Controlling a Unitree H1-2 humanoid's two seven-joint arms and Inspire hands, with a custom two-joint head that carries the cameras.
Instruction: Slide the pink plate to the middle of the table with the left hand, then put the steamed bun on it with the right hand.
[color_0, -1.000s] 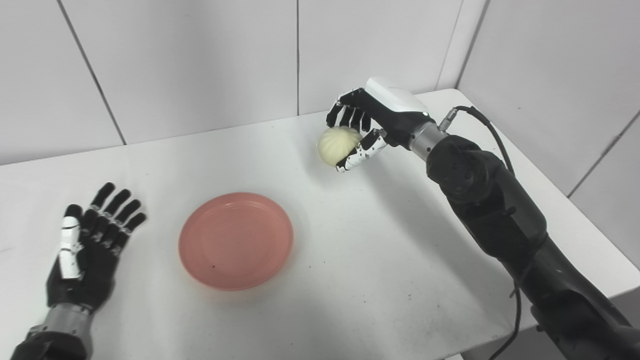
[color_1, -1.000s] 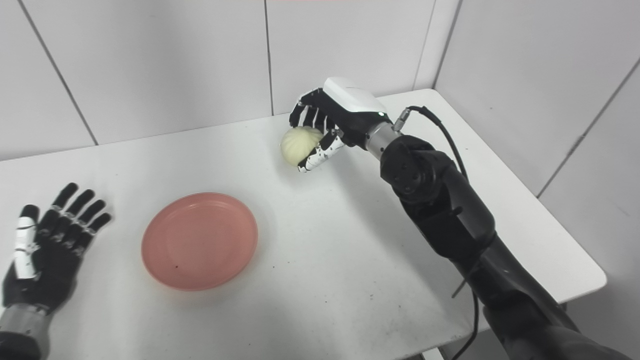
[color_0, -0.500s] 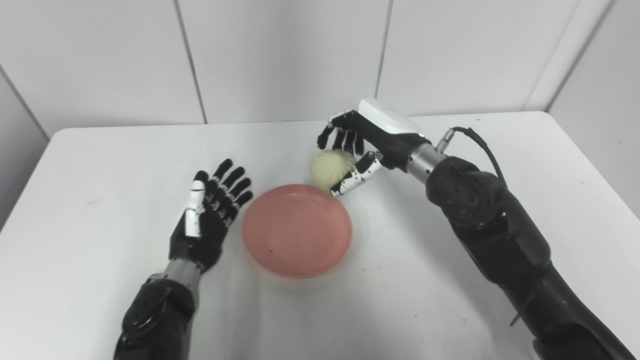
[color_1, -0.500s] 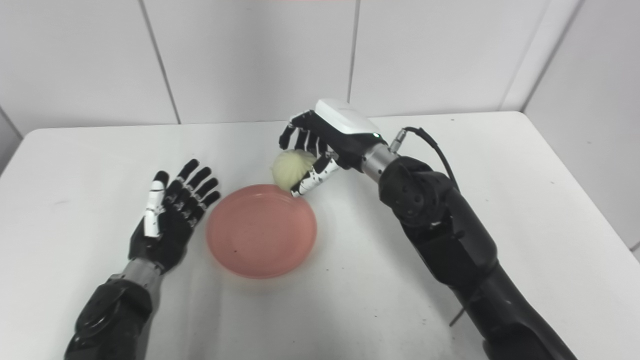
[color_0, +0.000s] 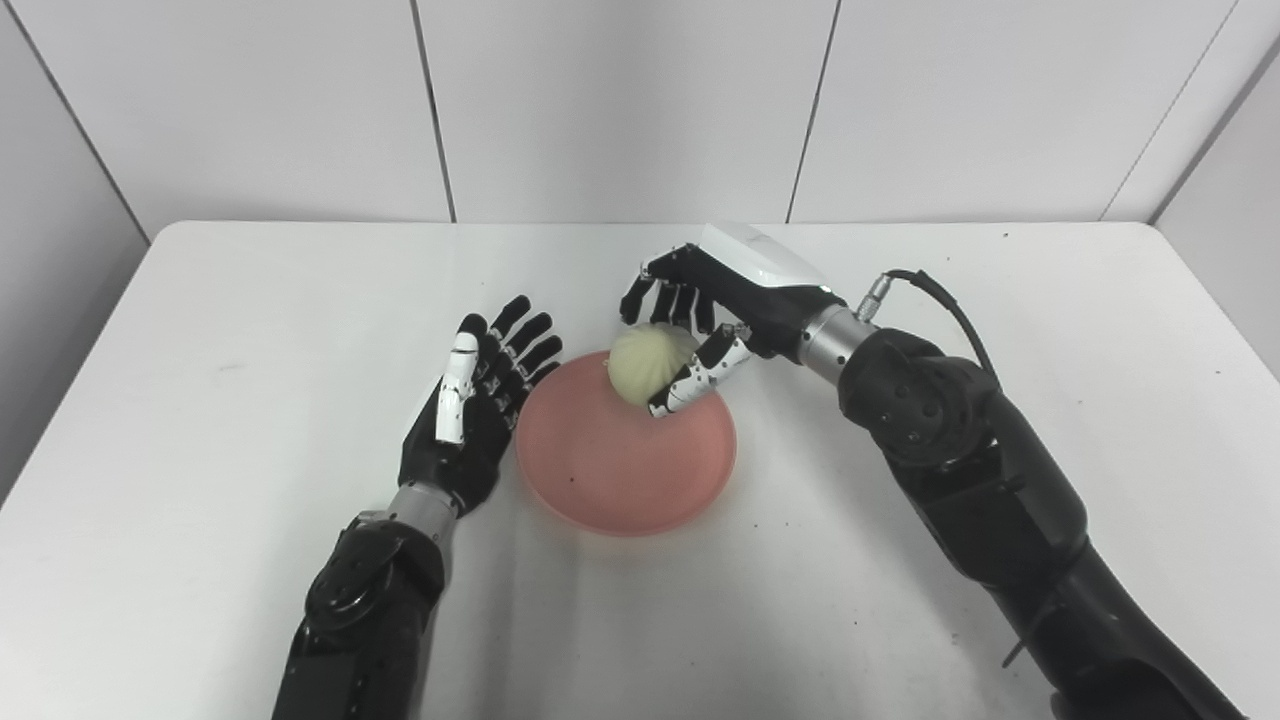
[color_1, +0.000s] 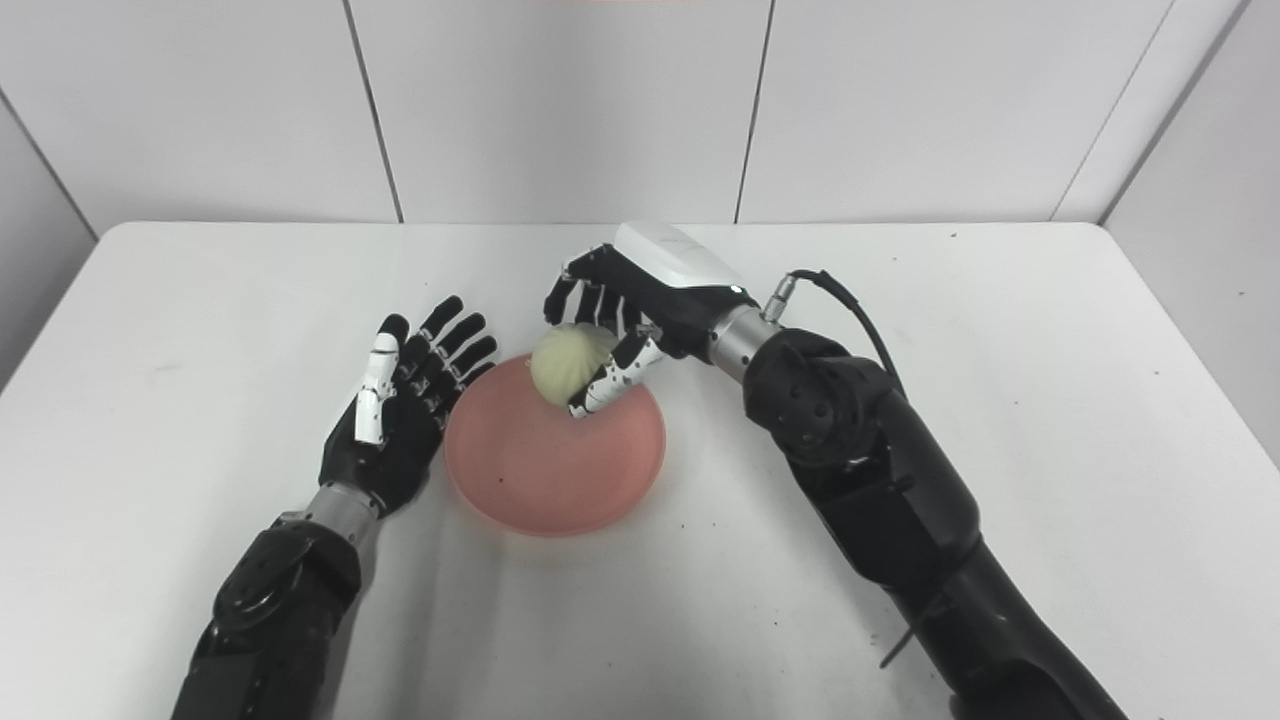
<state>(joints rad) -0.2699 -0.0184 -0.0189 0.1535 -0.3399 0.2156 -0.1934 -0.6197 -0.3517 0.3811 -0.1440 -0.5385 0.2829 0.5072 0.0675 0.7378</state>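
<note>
No legible text, label, brand mark, number or sign appears in either head view. The white cover on the back of the right hand (color_0: 722, 310) is plain. The white segments on the left hand (color_0: 470, 410) carry small dark dots, possibly screw heads rather than characters; resolution is too low to confirm. The pink plate (color_0: 640, 480), the steamed bun (color_0: 645, 362), the table (color_0: 250, 330) and the wall panels (color_0: 620, 100) bear no printing
</note>
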